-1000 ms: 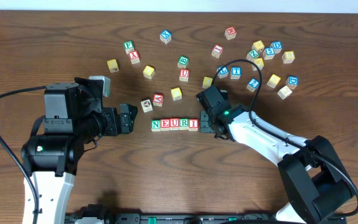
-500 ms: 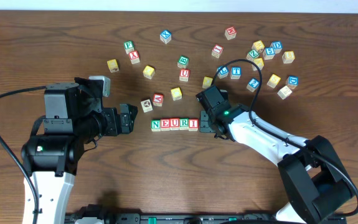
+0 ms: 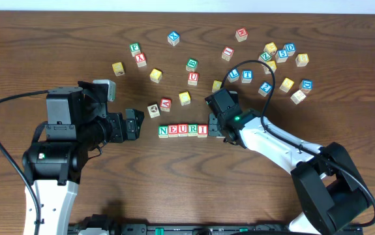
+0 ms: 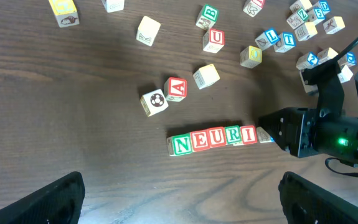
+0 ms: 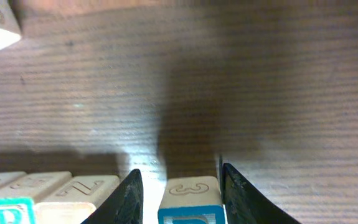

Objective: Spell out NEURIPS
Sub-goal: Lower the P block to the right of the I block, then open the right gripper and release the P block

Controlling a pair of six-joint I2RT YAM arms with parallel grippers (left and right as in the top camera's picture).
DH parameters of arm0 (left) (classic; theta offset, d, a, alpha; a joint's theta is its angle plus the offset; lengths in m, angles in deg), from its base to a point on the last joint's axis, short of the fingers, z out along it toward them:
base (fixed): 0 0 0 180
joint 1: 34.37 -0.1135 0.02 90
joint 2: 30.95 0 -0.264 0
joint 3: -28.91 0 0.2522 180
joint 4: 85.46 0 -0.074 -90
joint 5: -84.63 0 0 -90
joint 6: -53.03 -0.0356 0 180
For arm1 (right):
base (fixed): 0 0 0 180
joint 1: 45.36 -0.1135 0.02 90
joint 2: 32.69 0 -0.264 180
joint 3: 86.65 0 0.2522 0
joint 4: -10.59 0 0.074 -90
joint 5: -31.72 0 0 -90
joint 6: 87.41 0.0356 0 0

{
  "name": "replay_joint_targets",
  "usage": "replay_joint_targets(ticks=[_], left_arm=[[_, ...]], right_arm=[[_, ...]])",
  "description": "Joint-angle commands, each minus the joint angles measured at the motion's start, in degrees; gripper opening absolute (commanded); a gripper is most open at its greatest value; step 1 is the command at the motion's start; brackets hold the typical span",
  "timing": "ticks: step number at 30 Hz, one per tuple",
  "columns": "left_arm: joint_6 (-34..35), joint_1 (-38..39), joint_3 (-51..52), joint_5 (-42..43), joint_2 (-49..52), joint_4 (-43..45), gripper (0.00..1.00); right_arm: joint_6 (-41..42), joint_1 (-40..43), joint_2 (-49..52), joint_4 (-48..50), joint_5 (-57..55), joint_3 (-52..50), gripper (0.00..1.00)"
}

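Right gripper (image 5: 180,169) loosely straddles blue cube (image 5: 190,196), gap one side; left gripper (image 4: 182,180) spread wide, unloaded.

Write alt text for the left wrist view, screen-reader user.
A row of five small wooden letter cubes reads NEURI on a dark wooden table, with the black right gripper at the row's right end around a sixth cube. Loose letter cubes lie scattered beyond it, and the left gripper frames the bottom corners with its open black fingers.
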Motion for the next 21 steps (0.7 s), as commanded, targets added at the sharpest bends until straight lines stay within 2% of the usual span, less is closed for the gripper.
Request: replay_joint_targets(ticks=[1, 12, 14, 21], left_arm=[[-0.6, -0.3, -0.8, 0.5, -0.4, 0.1, 0.98], [-0.6, -0.3, -0.8, 0.5, -0.4, 0.1, 0.98], [-0.6, -0.3, -0.8, 0.5, -0.4, 0.1, 0.98], [-0.5, -0.3, -0.8, 0.5, -0.4, 0.1, 0.98]], right_arm=[[-1.6, -0.3, 0.5, 1.2, -1.6, -0.1, 0.37], [-4.8, 5.2, 0.5, 0.3, -5.7, 0.3, 0.35], [-5.0, 6.2, 0.5, -1.2, -6.4, 0.3, 0.35], [-5.0, 6.8, 0.5, -10.8, -2.9, 0.3, 0.25]])
